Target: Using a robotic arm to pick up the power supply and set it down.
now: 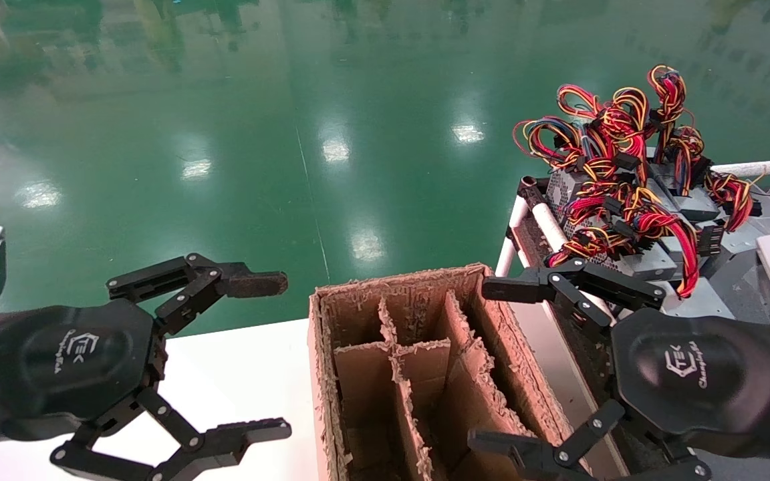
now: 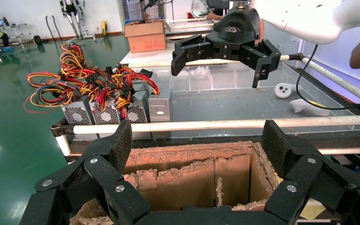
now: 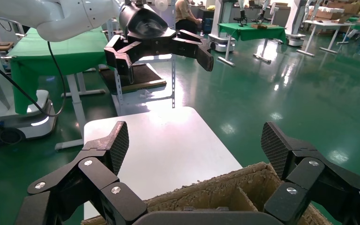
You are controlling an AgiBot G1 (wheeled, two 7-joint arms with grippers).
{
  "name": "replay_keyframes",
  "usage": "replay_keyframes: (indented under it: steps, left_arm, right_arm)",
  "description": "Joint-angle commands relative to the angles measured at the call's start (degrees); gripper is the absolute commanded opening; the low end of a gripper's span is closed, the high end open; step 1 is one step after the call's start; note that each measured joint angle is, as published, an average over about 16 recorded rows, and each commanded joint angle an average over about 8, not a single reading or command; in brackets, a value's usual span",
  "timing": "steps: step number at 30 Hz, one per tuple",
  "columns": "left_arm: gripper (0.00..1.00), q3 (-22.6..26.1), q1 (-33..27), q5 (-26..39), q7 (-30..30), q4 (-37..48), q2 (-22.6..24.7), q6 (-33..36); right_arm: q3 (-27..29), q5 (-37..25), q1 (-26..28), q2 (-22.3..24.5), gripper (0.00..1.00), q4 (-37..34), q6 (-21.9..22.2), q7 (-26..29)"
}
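Seen from the head camera, the left gripper (image 1: pixel 278 354) and right gripper (image 1: pixel 492 364) are held spread wide and empty on either side of a frayed cardboard box (image 1: pixel 425 374) split by ragged dividers. The box is set on a white table (image 1: pixel 238 374), above a glossy green floor (image 1: pixel 291 133). Grey metal power supplies (image 1: pixel 652 227), tangled in red, yellow and blue wires, are piled in a white-railed cart (image 1: pixel 539 220) to the right.

In the left wrist view, textured black fingers (image 2: pixel 119 143) are parted over the box (image 2: pixel 192 173); the plain grey power supply (image 2: pixel 160 105) is stood in the cart beside perforated units, untouched, with the right gripper (image 2: pixel 220 65) open above.

In the right wrist view, the open left gripper (image 3: pixel 168 58) is hung over the table (image 3: pixel 168 145)
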Motion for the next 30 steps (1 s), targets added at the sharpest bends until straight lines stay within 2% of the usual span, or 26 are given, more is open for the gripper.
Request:
replay_keyframes:
  steps: [1,30]
  left_arm:
    - [1.00,0.00,0.00,0.00,0.00,0.00,0.00,0.00]
    - [1.00,0.00,0.00,0.00,0.00,0.00,0.00,0.00]
  right_arm:
    - [0.00,0.00,0.01,0.00,1.00,-0.01,0.00,0.00]
    - [0.01,0.00,0.01,0.00,1.00,-0.03,0.00,0.00]
